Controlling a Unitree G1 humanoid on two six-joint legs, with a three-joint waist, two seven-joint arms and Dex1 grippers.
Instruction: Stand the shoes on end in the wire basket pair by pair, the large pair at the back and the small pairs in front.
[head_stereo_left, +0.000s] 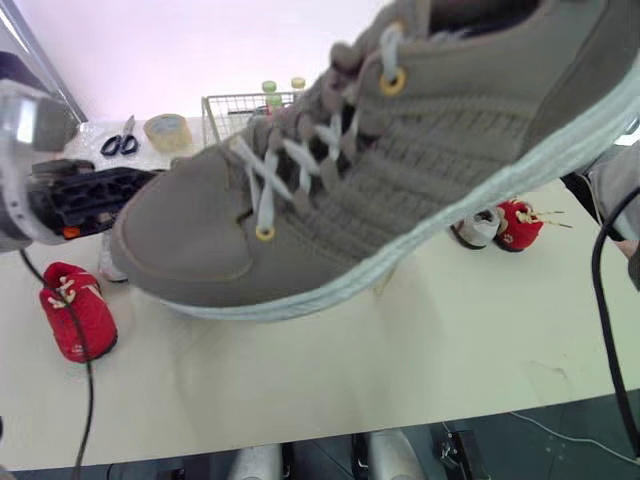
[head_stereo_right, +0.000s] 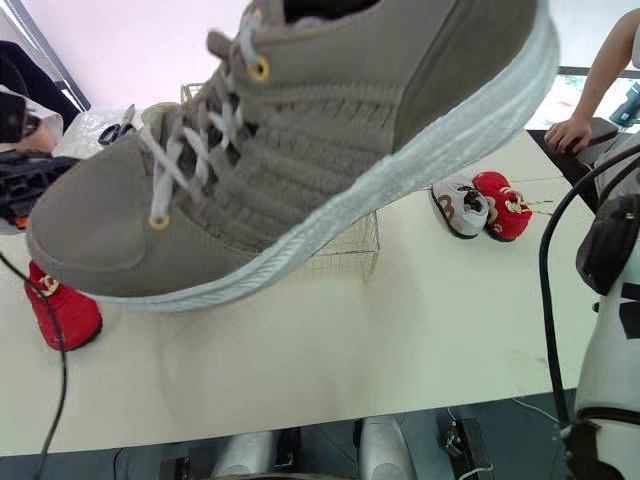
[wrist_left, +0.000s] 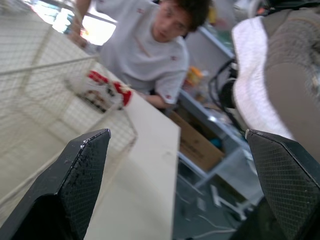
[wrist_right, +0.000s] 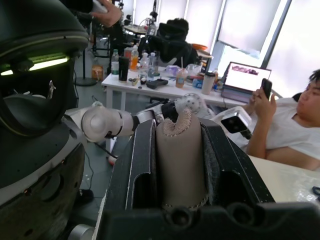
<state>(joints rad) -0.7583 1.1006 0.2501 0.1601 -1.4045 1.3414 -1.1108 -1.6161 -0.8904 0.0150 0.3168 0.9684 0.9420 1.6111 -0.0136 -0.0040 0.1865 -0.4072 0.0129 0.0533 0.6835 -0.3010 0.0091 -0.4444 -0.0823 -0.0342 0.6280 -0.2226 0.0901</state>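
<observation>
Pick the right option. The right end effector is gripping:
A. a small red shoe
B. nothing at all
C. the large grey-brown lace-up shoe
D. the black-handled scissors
C. In the right wrist view the two black fingers of the right end effector are closed on either side of a padded part of the large grey-brown lace-up shoe, and the head views show that shoe held up in the air.
</observation>
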